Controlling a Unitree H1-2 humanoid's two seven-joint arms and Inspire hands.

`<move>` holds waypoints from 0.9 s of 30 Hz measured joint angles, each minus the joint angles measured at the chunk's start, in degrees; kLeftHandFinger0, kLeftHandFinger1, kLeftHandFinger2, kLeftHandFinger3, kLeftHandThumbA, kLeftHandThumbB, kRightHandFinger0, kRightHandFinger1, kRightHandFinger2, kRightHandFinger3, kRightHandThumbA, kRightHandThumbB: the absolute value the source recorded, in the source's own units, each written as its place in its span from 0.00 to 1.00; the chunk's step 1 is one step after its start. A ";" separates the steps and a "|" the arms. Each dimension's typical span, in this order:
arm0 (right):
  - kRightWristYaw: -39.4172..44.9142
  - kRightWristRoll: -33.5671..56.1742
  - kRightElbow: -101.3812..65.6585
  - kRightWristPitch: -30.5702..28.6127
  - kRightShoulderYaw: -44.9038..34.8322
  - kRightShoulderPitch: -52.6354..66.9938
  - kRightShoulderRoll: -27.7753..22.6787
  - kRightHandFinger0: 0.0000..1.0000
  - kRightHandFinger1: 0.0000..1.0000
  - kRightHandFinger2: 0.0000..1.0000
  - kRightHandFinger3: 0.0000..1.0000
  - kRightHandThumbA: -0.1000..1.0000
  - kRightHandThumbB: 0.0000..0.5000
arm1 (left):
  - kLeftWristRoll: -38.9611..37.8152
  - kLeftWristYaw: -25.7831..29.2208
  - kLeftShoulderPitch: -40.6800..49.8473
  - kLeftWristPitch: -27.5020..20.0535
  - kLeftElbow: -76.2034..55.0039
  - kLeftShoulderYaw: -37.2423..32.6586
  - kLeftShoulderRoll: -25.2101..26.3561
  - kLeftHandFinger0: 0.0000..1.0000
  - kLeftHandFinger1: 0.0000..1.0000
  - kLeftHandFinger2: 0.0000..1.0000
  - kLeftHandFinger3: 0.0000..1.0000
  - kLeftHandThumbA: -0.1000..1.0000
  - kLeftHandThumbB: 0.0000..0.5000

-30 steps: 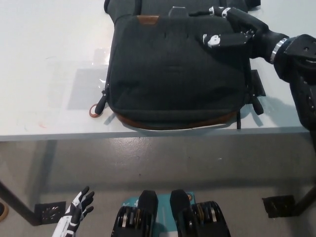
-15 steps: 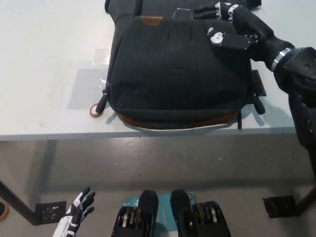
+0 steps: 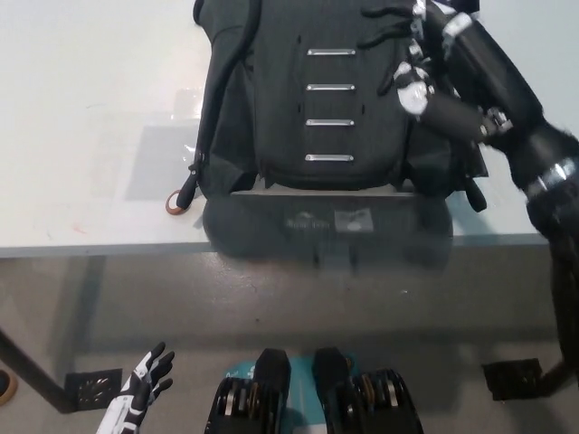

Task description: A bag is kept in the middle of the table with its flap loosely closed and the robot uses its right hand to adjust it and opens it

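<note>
Only one view here, the head cam up high looking steeply down over the near edge of the desk [image 3: 90, 136], fairly close, with desktop filling the top half and floor [image 3: 271, 298] filling the bottom.

**Around the table: what else is down there**

We take the white table [image 3: 90, 108] as our landmark. On its top, left of centre, we see a clear, glossy sheet [image 3: 167, 149] lying flat, catching the light. Below the table's near edge we look down on a grey floor [image 3: 298, 303]. Under the table's left end, a dark table leg [image 3: 32, 371] slants to a black foot plate [image 3: 90, 387] on the floor. Under the right end, we spot another black foot plate [image 3: 514, 378].
</note>
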 measured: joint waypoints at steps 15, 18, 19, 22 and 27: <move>0.24 0.12 0.81 0.46 1.91 19.30 0.91 1.00 1.00 1.00 1.00 0.73 0.12 | -0.20 -0.39 -2.37 0.11 0.02 0.21 0.57 1.00 1.00 1.00 1.00 1.00 0.03; 2.17 -0.34 9.13 0.83 6.53 21.78 -2.09 1.00 1.00 1.00 1.00 0.95 0.13 | -0.22 -0.40 -2.70 0.23 0.01 0.29 0.70 1.00 1.00 1.00 1.00 1.00 0.03; 2.78 -0.58 12.29 0.74 8.12 22.06 -3.10 1.00 1.00 1.00 1.00 0.97 0.13 | -0.22 -0.40 -2.73 0.29 0.01 0.35 0.75 1.00 1.00 1.00 1.00 1.00 0.03; 3.98 -1.13 20.45 -0.13 11.24 21.98 -5.08 1.00 1.00 1.00 1.00 1.00 0.14 | -0.26 -0.41 -2.94 0.46 0.00 0.37 0.83 1.00 1.00 1.00 1.00 1.00 0.01; 4.49 -1.80 28.74 -2.38 11.99 22.01 -5.58 1.00 1.00 1.00 1.00 1.00 0.11 | -0.37 -0.41 -3.54 0.58 0.00 0.51 0.91 1.00 1.00 1.00 1.00 1.00 0.00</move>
